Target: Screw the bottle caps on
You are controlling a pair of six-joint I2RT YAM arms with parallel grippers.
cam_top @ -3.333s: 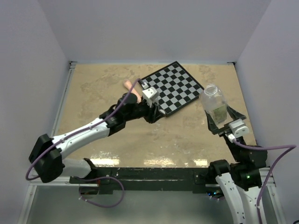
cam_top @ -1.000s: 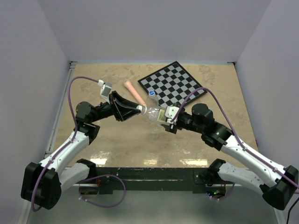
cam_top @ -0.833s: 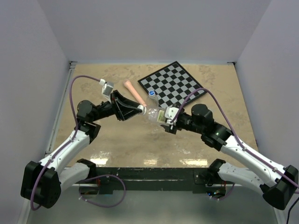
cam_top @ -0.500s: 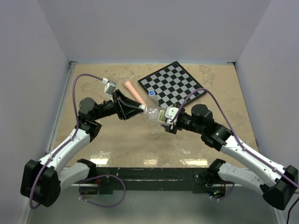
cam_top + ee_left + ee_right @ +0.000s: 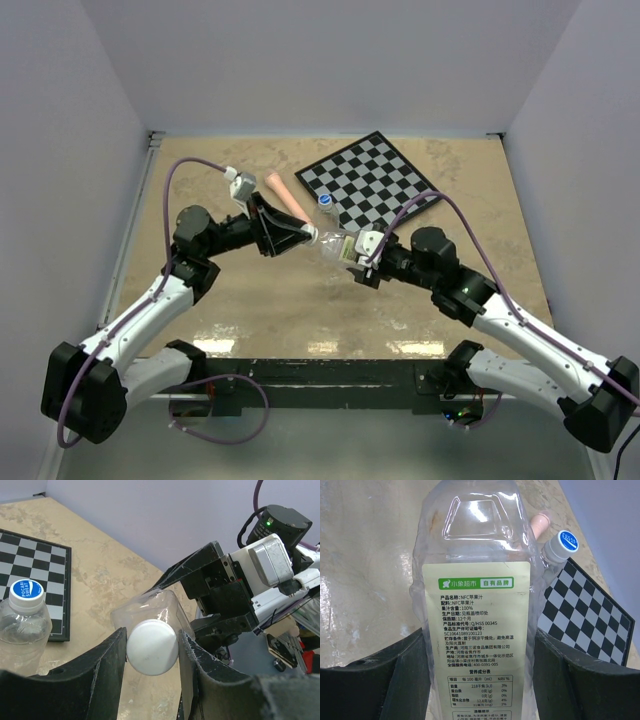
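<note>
My right gripper (image 5: 352, 255) is shut on the large clear bottle (image 5: 475, 605) with the yellowish label and holds it on its side above the table, its mouth toward the left arm. My left gripper (image 5: 150, 647) is shut on the white cap (image 5: 151, 646), which sits at the mouth of the large bottle (image 5: 150, 607); in the top view the two meet near the cap (image 5: 311, 236). The tiny bottle (image 5: 22, 625) stands at the chessboard's near corner with the blue cap (image 5: 25, 591) on it; it also shows in the top view (image 5: 325, 205) and the right wrist view (image 5: 559, 545).
A chessboard (image 5: 368, 185) lies at the back right of the table. A pink tapered stick (image 5: 285, 198) lies just left of it, behind my left gripper. Grey walls close the table in on three sides.
My left gripper has brought the white cap to the large bottle's mouth. Earlier, the right gripper brought the large bottle from the right side to the middle.
</note>
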